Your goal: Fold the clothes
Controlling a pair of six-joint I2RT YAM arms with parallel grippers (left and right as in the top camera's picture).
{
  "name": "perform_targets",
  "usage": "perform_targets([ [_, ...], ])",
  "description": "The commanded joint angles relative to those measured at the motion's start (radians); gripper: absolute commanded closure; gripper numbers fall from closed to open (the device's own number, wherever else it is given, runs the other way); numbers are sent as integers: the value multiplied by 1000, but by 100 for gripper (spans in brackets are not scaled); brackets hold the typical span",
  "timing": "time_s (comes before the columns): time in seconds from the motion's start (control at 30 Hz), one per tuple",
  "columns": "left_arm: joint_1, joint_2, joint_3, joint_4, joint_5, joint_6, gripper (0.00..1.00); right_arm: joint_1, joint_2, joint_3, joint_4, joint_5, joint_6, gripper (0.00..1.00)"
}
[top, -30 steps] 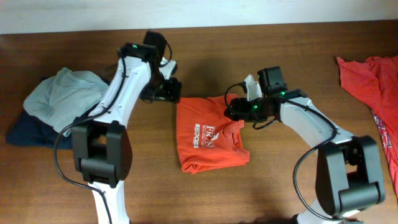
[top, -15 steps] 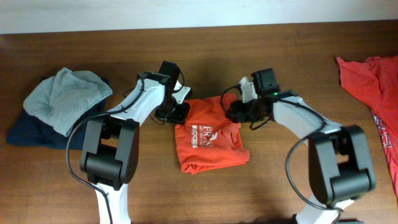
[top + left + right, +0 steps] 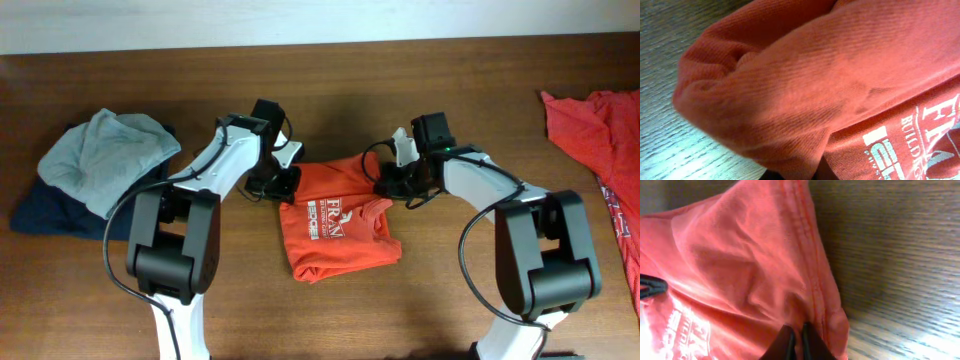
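Overhead: left gripper point(image 3: 283, 181), right gripper point(image 3: 386, 183) at far corners of folded T-shirt point(image 3: 335, 225). Right wrist: narrow, pinching hem. Left wrist: cloth hides grip, cannot tell.

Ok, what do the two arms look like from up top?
The left arm and right arm both have white link shells with bulky black joint housings. A thin black cable loops beside each. A small green light glows near the right wrist. The right fingers are slim and black.
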Motion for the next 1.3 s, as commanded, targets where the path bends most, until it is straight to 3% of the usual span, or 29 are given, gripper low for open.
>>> perform_targets([
  [0.0,72,-5,-20,-25,-148,5,99,-98,-3,26,-14,78,3,80],
  [0.07,79,-5,-20,-27,-148,5,98,-119,-11,37,-13,-35,-25,76],
  [0.23,84,-7,7,-62,-143,5,68,-132,-48,79,-13,-315,-114,69],
  [0.33,81,-20,46,-76,-129,5,58,-100,-62,98,3,-461,-148,69],
  [0.43,79,-36,79,-79,-101,5,52,-14,-61,98,61,-446,-148,72],
  [0.5,79,-41,85,-78,-101,5,52,43,-58,98,85,-348,-146,82],
  [0.57,79,-42,85,-79,-85,5,64,107,-42,98,106,-187,-97,83],
  [0.6,79,-45,85,-78,-75,5,68,134,-26,98,121,-115,-74,89],
  [0.7,79,-44,85,-53,-78,6,86,192,41,98,216,-55,-67,90],
  [0.77,79,-42,85,-43,-103,24,89,198,85,98,273,-16,-24,90],
  [0.9,79,-37,82,-44,-195,33,90,176,135,98,279,151,46,90],
  [1.1,83,-37,78,-56,-239,32,89,80,134,109,185,211,45,92],
  [1.2,83,-37,79,-76,-241,37,78,21,85,140,75,185,32,86],
  [1.23,83,-39,79,-87,-241,37,69,-10,40,167,-11,136,-11,82],
  [1.27,83,-45,79,-93,-240,37,67,-24,1,188,-84,77,-57,79],
])
